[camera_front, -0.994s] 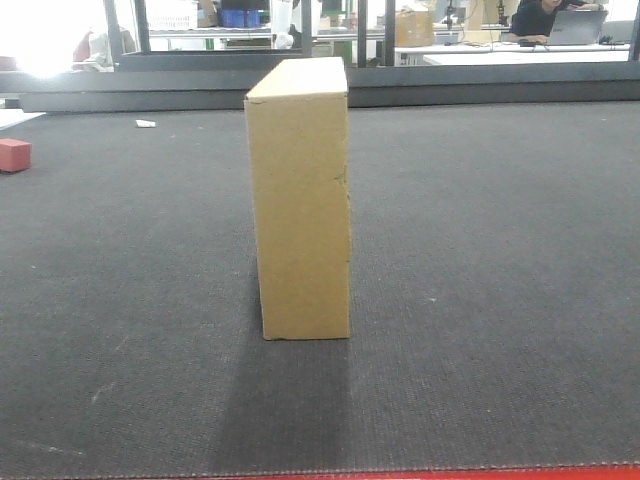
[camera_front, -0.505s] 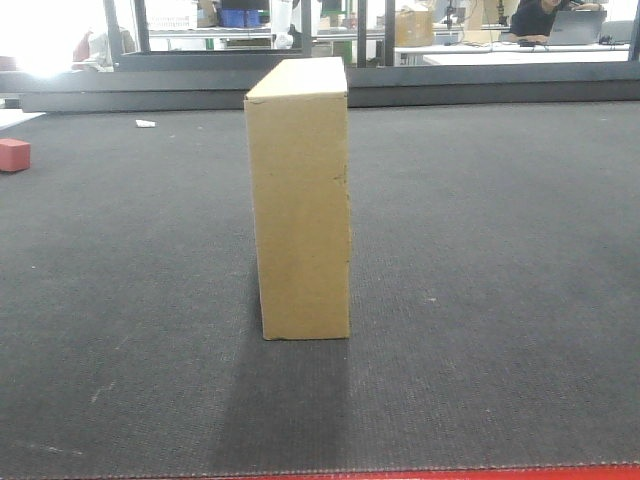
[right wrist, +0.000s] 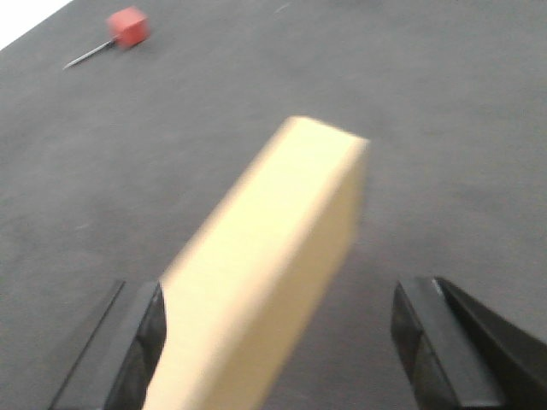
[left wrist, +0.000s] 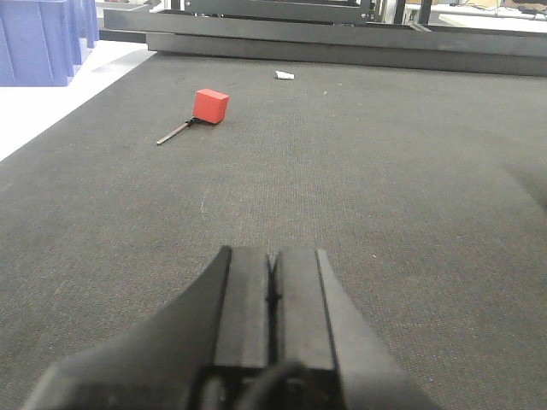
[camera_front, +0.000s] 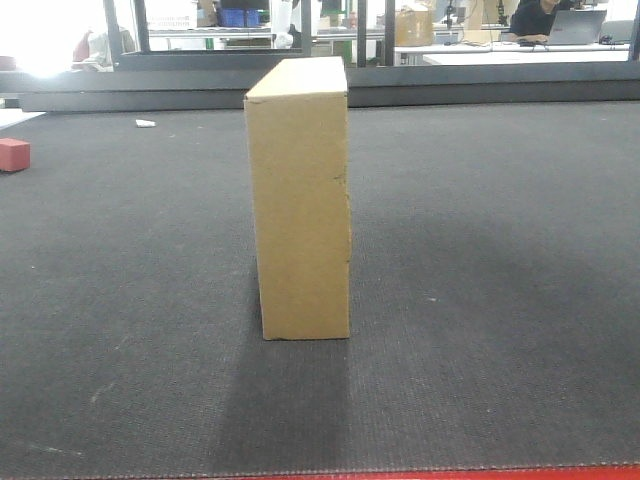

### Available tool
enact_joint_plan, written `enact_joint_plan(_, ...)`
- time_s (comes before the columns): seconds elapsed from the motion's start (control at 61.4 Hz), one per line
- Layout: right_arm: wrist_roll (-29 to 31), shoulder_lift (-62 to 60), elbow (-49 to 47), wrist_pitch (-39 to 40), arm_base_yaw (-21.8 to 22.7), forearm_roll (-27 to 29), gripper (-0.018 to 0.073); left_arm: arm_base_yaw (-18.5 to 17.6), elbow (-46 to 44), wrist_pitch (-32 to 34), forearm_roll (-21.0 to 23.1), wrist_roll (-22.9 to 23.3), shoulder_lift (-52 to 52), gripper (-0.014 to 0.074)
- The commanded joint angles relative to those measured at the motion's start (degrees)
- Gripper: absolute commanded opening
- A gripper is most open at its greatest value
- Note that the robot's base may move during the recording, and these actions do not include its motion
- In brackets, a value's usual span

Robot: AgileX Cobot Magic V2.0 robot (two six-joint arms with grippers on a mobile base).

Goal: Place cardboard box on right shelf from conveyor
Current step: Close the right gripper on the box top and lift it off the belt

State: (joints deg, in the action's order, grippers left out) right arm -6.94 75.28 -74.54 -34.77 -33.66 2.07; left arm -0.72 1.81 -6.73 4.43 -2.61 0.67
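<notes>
The tan cardboard box (camera_front: 300, 200) stands on end on the dark-grey conveyor (camera_front: 500, 300), near its red front edge (camera_front: 400, 474). No gripper shows in the front view. In the blurred right wrist view the cardboard box (right wrist: 273, 282) lies between the fingers of my open right gripper (right wrist: 282, 295). Its left side is close against the left finger (right wrist: 145, 342), and a wide gap separates it from the right finger (right wrist: 427, 342). My left gripper (left wrist: 273, 256) is shut on nothing, low over bare belt. The right shelf is out of view.
A small red block (camera_front: 13, 154) with a thin stick (left wrist: 175, 134) beside it lies at the belt's far left. A white scrap (camera_front: 146, 124) lies near the far edge. Blue bins (left wrist: 38, 38) stand beyond the belt's left side. A dark rail (camera_front: 450, 85) bounds the back.
The box has not moved. A faint shadow has spread over the belt to the right of the box.
</notes>
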Motion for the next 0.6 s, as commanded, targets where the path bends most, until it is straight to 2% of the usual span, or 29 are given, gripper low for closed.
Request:
enact_joint_plan(0.0, -3.0, 4.2, -9.4, -2.4, -2.7, -1.4, 0.0634, 0.1, 0.5, 5.0, 0.3, 0.0, 0.9, -0.0116)
enact_joint_plan(0.098, -9.9, 11.4, -18.5, -9.5, -5.5, -5.8, 0.0634, 0.1, 0.5, 5.0, 0.3, 0.0, 0.9, -0.0116)
enact_joint_plan(0.244, -25.8, 20.4, -30.6, -23.1, -9.3, -15.7, 0.0634, 0.1, 0.5, 5.0, 0.3, 0.0, 0.9, -0.0116)
enact_joint_plan(0.293, -29.4, 22.7, -33.5, -26.3, -10.3, -18.3, 0.0634, 0.1, 0.5, 5.0, 0.3, 0.0, 0.9, -0.0116)
enact_joint_plan(0.391, -32.2, 26.3, -37.3, -30.1, -11.4, -21.2, 0.0634, 0.1, 0.5, 5.0, 0.3, 0.0, 0.9, -0.0116)
enact_joint_plan(0.587, -36.4, 29.8, -38.4, -33.7, -11.4, -22.7, 0.0634, 0.1, 0.5, 5.0, 0.3, 0.0, 0.9, -0.0116)
